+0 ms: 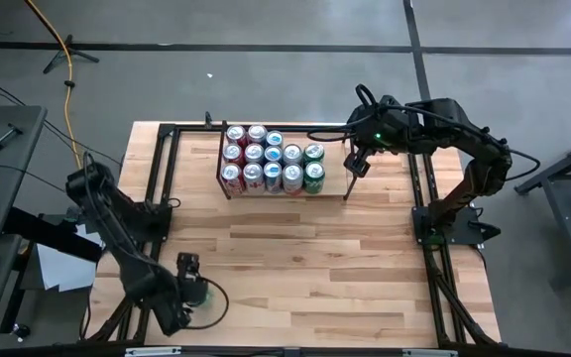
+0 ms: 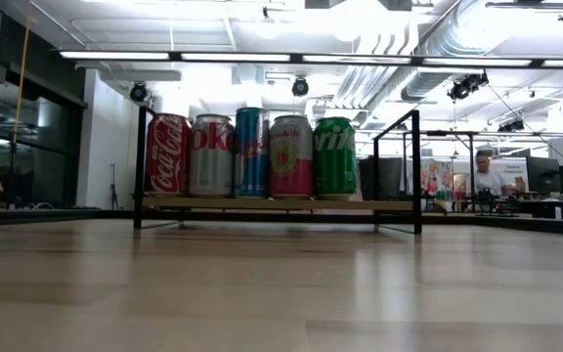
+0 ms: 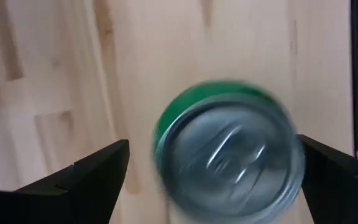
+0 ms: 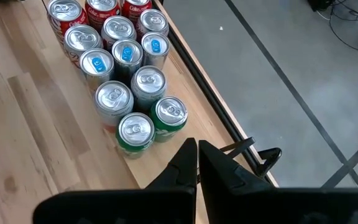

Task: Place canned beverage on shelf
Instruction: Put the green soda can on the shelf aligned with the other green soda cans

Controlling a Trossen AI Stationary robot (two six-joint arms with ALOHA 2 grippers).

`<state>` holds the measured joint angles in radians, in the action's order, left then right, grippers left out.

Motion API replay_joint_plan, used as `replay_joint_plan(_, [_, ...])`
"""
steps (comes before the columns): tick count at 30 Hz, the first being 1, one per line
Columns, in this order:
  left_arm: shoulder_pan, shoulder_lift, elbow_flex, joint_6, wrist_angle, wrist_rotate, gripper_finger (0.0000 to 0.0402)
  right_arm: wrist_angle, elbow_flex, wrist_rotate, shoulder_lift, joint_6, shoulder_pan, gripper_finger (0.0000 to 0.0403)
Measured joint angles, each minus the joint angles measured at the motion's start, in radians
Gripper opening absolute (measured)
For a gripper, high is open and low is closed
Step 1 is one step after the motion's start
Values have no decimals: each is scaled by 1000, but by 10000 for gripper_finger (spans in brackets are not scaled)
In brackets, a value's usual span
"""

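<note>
Green can (image 3: 229,152), blurred, sits between left tool's (image 3: 216,177) spread fingers.

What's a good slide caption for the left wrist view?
Open left gripper straddles an upright green can on the wooden table.

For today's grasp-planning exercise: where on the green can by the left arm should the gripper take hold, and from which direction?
Grip the green can on its round side wall, coming from straight above. It stands upright, lid facing the left wrist camera, and the open left gripper already straddles it, one finger on either side.
</note>
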<state>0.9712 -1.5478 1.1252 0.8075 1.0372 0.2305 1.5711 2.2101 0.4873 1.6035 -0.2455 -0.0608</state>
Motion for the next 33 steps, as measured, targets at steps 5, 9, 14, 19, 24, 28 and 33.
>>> replay_joint_plan(5, [-3,-53,0,-5,-69,-8,365,0,0,-7,0,-1,0,0])
replay_joint_plan(9, [-16,-88,0,3,-106,-27,354,0,0,-36,0,-8,0,0])
replay_joint_plan(14, [-31,-103,0,11,-109,-37,292,0,0,-38,0,-8,4,0])
replay_joint_plan(19, [-50,-102,0,4,-84,-41,239,0,0,-39,-14,1,5,0])
replay_joint_plan(24, [-90,-64,2,-33,-38,-80,239,0,0,-92,-43,11,5,0])
replay_joint_plan(28, [-169,36,61,-114,11,-24,239,0,0,-201,-69,28,7,0])
replay_joint_plan(33, [-330,182,173,-272,27,147,239,-44,-94,-263,-110,54,53,0])
